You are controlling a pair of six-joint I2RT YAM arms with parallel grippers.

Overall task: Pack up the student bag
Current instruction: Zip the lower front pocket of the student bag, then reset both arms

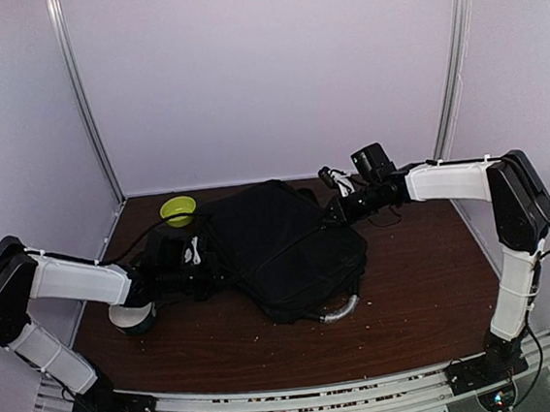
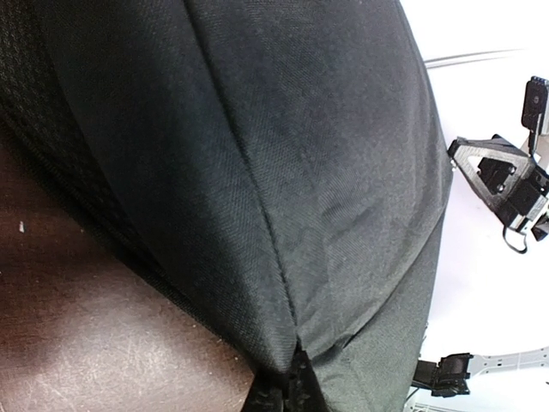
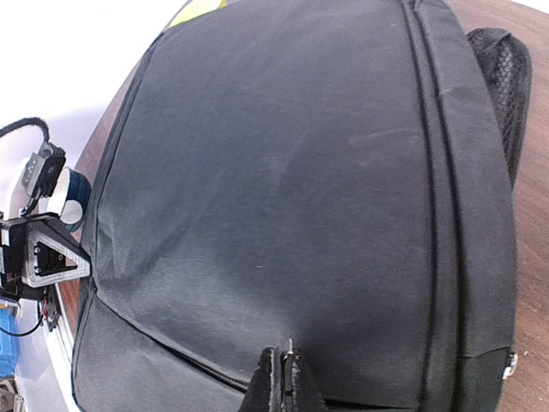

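Large black fabric backpack (image 1: 284, 249), left claw (image 2: 292, 388) apparently pinching its nine o'clock seam, right claw (image 3: 287, 379) pressed together at two o'clock.

left arm (image 1: 73, 281) and right arm (image 1: 448, 181) had white shells, bulky black joints, thin cables; the right hand (image 3: 286, 378) was black.

Black, finely woven fabric on the student bag (image 1: 279, 245), with a grey handle (image 1: 341, 309); dark brown desk (image 1: 420, 289); lime-green bowl (image 1: 177, 210); pale walls (image 1: 272, 70).
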